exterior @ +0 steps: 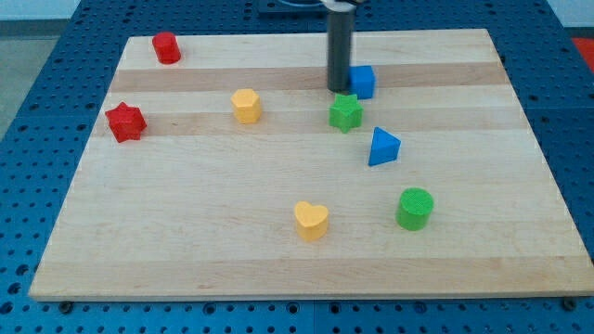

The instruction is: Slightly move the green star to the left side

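Eight blocks lie on the wooden board (278, 269). I carry no jaws; there is only my rod, so nothing is spread or pinched.

Hazard: my tip (339, 89) stands just above the green star (345, 112) toward the view's top, slightly to its left, not on its right. A push from here would likely drive the star toward the view's bottom or right, the wrong way. To send it left I judge I must first reach its right flank, where the blue cube (362, 81) sits just beside my tip and the blue triangular block (382, 147) lies near the star's lower right; either may be knocked while I reposition. An over-long stroke would exceed "slightly".

Pose: my rod hangs upright from the view's top edge, tip on the board, between the cube and the star's upper left.
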Motion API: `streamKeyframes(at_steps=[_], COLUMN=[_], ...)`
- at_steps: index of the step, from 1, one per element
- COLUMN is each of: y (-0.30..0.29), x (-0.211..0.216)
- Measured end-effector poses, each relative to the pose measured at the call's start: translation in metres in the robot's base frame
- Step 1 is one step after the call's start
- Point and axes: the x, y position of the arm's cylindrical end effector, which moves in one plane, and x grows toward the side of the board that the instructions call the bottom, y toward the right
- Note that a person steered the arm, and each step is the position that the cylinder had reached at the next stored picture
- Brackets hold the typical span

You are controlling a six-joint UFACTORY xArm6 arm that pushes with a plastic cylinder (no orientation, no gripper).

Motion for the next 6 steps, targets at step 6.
streamKeyframes(at_steps=[6], y=[0.000], x=[0.055])
